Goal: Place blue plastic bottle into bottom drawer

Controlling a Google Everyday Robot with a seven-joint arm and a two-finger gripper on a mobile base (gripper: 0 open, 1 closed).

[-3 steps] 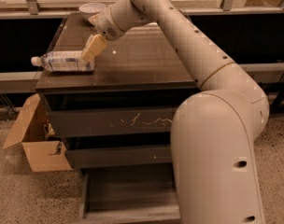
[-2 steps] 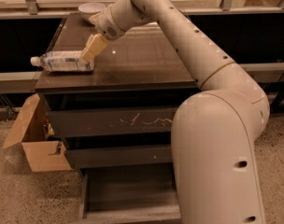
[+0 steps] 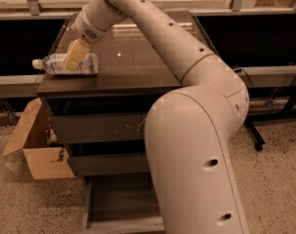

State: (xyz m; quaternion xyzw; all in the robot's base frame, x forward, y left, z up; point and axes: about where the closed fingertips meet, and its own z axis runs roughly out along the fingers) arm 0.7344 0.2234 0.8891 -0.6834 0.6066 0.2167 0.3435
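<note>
The blue plastic bottle (image 3: pixel 51 64) lies on its side at the front left of the cabinet top (image 3: pixel 138 62), with its white cap pointing left. My gripper (image 3: pixel 74 56) reaches down from the upper right and sits right over the middle of the bottle, overlapping it. The bottom drawer (image 3: pixel 120 202) is pulled open low at the cabinet's foot, with a dark, shallow inside. My arm's big white body covers the cabinet's right half.
The scratched top drawer front (image 3: pixel 99 126) and the plain middle drawer (image 3: pixel 106 164) are shut. An open cardboard box (image 3: pixel 38 155) stands on the floor left of the cabinet. A railing with glass runs behind the cabinet.
My gripper has moved left and down from beside the bottle's right end to over its middle. The bottle has not moved. The arm now hides the white bowl at the back.
</note>
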